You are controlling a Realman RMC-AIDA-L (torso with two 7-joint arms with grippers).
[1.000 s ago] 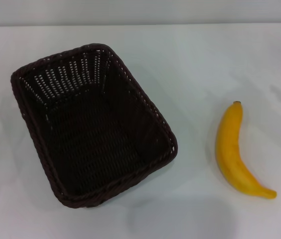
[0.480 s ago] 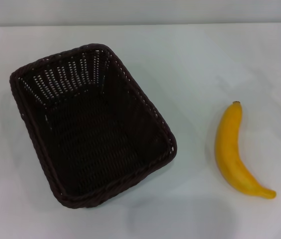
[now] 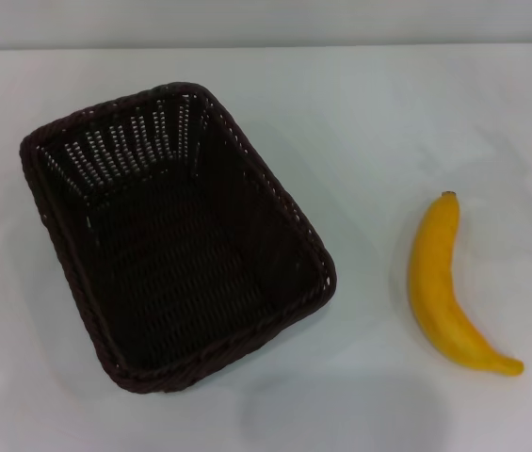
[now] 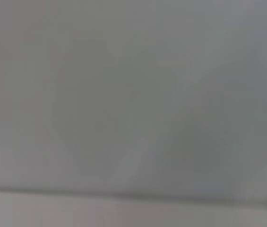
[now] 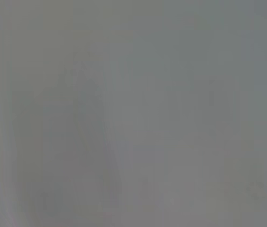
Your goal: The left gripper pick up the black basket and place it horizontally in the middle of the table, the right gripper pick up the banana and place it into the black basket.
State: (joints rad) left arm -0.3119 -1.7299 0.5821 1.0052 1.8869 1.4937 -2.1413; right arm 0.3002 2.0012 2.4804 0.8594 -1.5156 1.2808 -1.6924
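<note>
The black basket (image 3: pixel 176 235) stands upright on the white table (image 3: pixel 378 122) at the left of the middle, turned at a slant with its long side running from back left to front right. It holds nothing. The banana (image 3: pixel 446 287) lies flat on the table to the right of the basket, apart from it, brown tip toward the back and stem toward the front right. Neither gripper shows in the head view. Both wrist views show only a plain grey surface with no fingers and no objects.
The table's back edge (image 3: pixel 266 47) runs across the top of the head view, with a grey wall behind it. A strip of bare table lies between the basket and the banana.
</note>
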